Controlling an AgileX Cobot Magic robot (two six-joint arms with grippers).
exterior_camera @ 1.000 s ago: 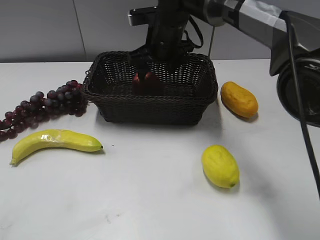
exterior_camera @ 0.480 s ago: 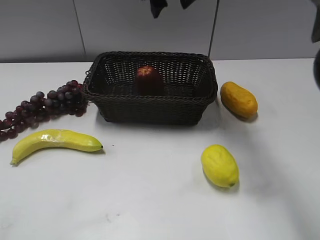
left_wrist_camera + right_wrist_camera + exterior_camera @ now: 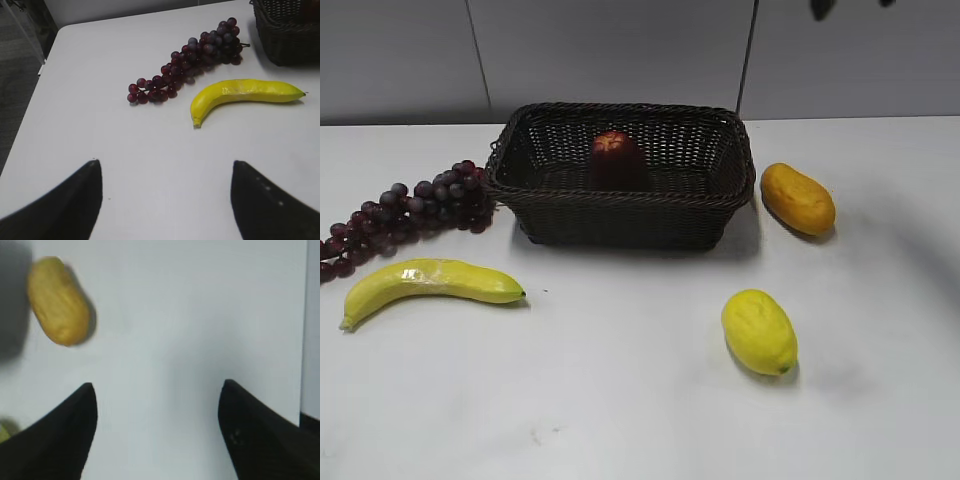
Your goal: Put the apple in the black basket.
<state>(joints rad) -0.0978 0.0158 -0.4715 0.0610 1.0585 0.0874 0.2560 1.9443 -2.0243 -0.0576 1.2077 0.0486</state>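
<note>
The dark red apple (image 3: 616, 158) sits inside the black basket (image 3: 620, 205) at the back middle of the table, free of any gripper. A corner of the basket (image 3: 287, 30) shows at the top right of the left wrist view. My left gripper (image 3: 164, 165) is open and empty above bare table, left of the grapes and banana. My right gripper (image 3: 157, 385) is open and empty, high above the table to the right of the orange fruit. In the exterior view only dark fingertips (image 3: 823, 8) show at the top edge.
Purple grapes (image 3: 410, 208) lie left of the basket, a banana (image 3: 428, 283) in front of them. An orange oval fruit (image 3: 797, 198) lies right of the basket, a yellow lemon-like fruit (image 3: 759, 331) in front. The table's left edge (image 3: 35, 95) shows in the left wrist view.
My right gripper let go of the apple in the basket, rose out of it and moved up and to the right, almost out of the exterior view. The apple stays in the basket.
</note>
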